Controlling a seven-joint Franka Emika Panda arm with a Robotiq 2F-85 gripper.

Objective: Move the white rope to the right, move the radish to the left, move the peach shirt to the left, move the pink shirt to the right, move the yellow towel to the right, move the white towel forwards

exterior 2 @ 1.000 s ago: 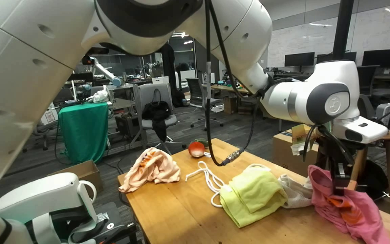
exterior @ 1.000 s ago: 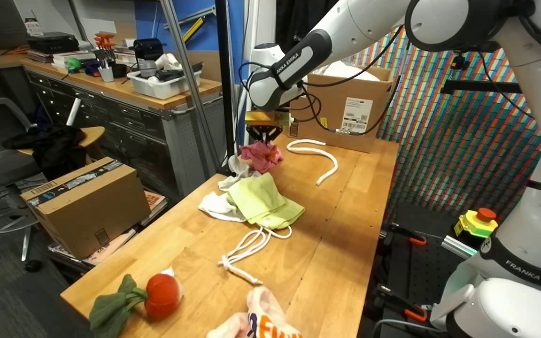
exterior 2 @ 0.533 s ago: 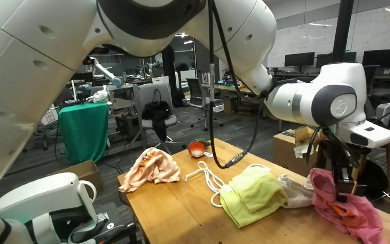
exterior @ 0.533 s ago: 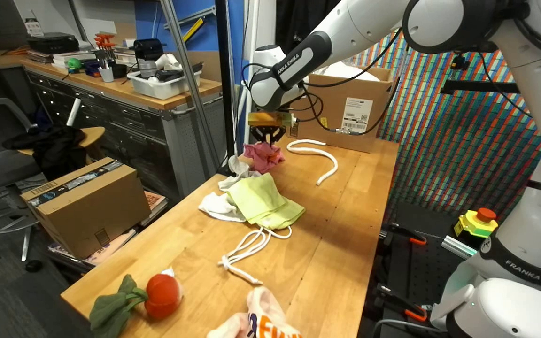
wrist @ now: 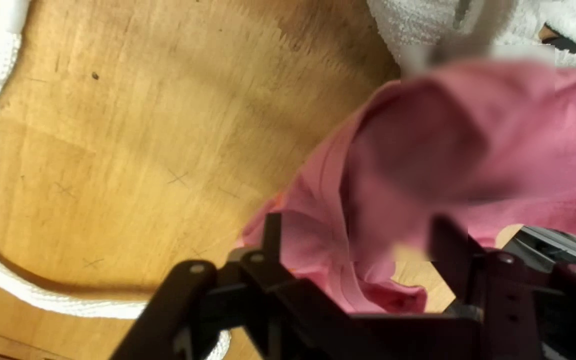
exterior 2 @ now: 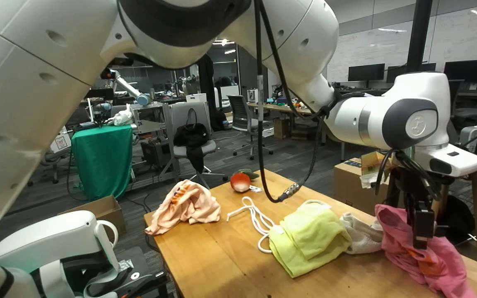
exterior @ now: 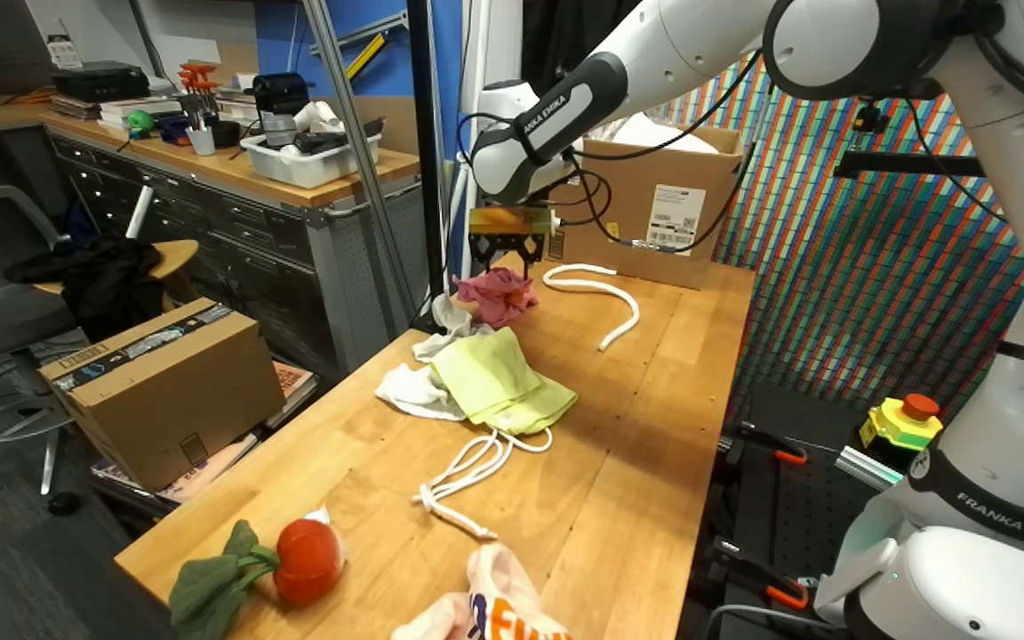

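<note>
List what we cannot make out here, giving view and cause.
Peach shirt: lettering cut off by the bottom edge in an exterior view.
White towel: part hidden by the yellow towel in both exterior views.
Pink shirt: partly blurred in the wrist view, so contact with the gripper is unclear.
Labelled box: wall hides its lower inside in an exterior view.

arm [exterior: 828, 44]: bent, extended | hand [wrist: 356, 223]: pointing down | jaws: standing wide apart
</note>
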